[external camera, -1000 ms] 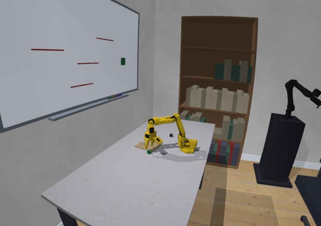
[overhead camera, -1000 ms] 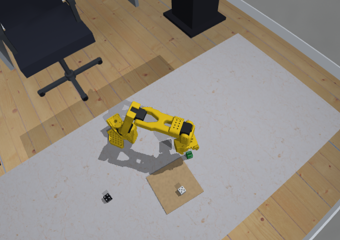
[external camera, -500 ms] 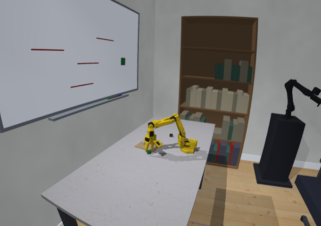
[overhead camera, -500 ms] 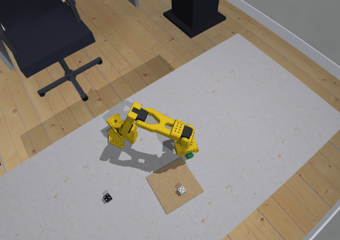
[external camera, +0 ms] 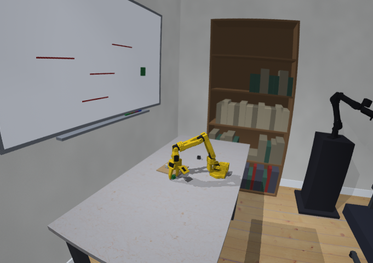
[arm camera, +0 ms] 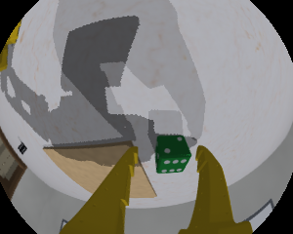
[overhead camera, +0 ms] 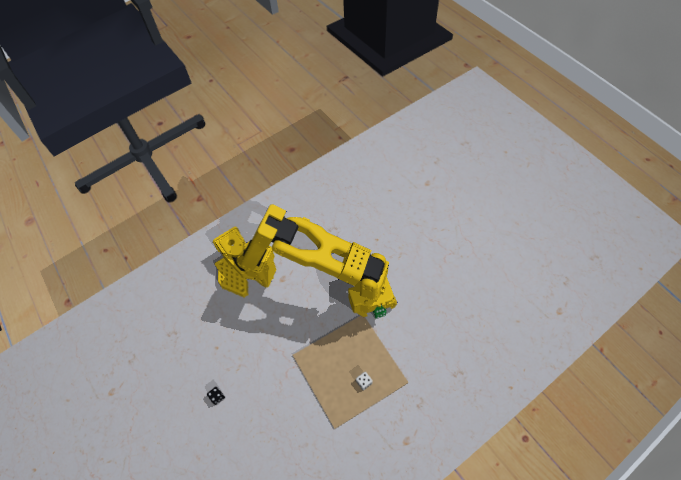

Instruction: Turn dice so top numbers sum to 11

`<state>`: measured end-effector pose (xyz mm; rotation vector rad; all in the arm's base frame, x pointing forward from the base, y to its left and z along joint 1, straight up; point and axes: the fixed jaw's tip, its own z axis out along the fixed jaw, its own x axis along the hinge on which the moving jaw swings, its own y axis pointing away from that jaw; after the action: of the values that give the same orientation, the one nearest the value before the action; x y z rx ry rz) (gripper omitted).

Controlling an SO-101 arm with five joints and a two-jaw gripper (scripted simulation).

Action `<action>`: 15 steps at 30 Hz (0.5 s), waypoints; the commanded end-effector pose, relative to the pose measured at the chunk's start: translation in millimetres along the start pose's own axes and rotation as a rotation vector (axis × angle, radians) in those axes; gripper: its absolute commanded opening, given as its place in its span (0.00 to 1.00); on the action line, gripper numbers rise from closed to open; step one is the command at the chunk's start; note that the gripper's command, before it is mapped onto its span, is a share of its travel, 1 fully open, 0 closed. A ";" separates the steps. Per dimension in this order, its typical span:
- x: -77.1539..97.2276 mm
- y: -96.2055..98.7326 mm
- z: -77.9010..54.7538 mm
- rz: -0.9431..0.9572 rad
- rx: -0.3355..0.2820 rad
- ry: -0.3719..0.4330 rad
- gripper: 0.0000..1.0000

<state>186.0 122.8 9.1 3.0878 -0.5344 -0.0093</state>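
A green die [overhead camera: 379, 311] [external camera: 173, 176] [arm camera: 173, 155] sits on the table just off the mat's corner. In the wrist view it shows six pips and two pips; the six seems to be on top. My gripper [external camera: 178, 174] [arm camera: 167, 148] is open, its fingertips on either side of the green die with gaps. A white die [overhead camera: 364, 380] [external camera: 166, 166] lies on the tan mat [overhead camera: 324, 396] [external camera: 161, 170] [arm camera: 103, 180] with five pips up. A black die [overhead camera: 215, 395] [external camera: 198, 157] [arm camera: 22, 148] lies on the table off the mat, seemingly five up.
The mat lies flat on the pale table [overhead camera: 494, 226] [external camera: 149, 217], its edge close beside one finger in the wrist view. The arm's base [overhead camera: 233, 271] [external camera: 219, 170] stands near the table's edge, on the chair's side. The black die is well away from the mat.
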 end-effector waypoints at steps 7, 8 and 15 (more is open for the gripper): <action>0.5 -4.3 -2.9 -0.018 0.025 0.016 0.28; 0.5 -4.3 -2.9 -0.018 0.025 0.016 0.28; 0.5 -5.2 -2.9 -0.018 0.025 0.016 0.27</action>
<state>186.1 123.1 8.2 3.0887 -0.5329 -0.0084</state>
